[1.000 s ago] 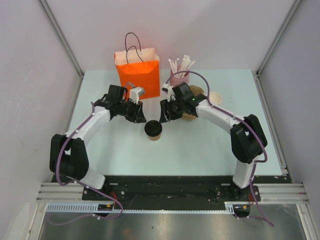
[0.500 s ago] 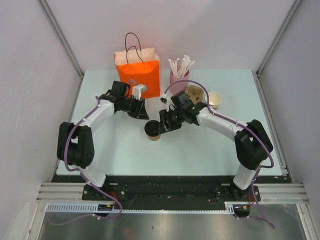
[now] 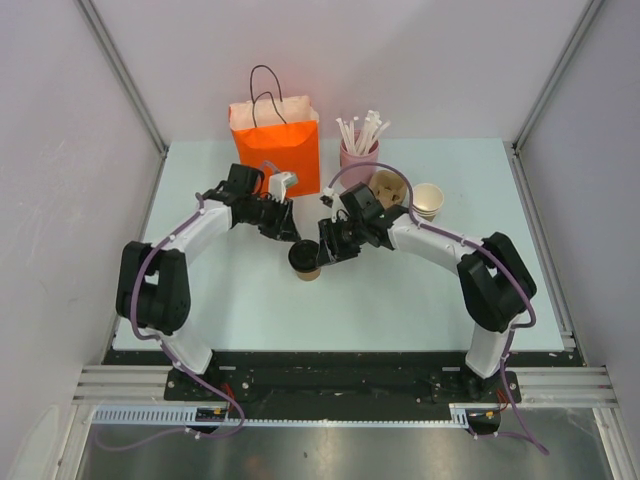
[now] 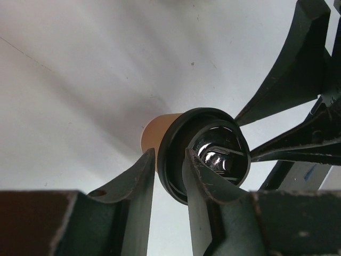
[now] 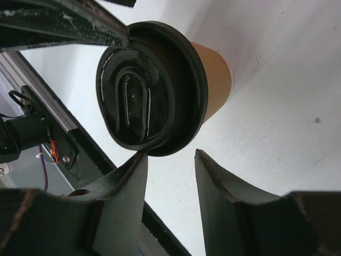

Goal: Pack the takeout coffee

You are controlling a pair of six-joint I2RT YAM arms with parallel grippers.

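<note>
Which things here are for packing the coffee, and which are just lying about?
For the job:
takeout coffee
orange paper bag
left hand
right hand

Just lying about:
pink cup of white sticks
stacked paper cups
brown cup carrier

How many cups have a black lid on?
1. The takeout coffee stands in the middle of the table. The orange bag might hide more inside.
</note>
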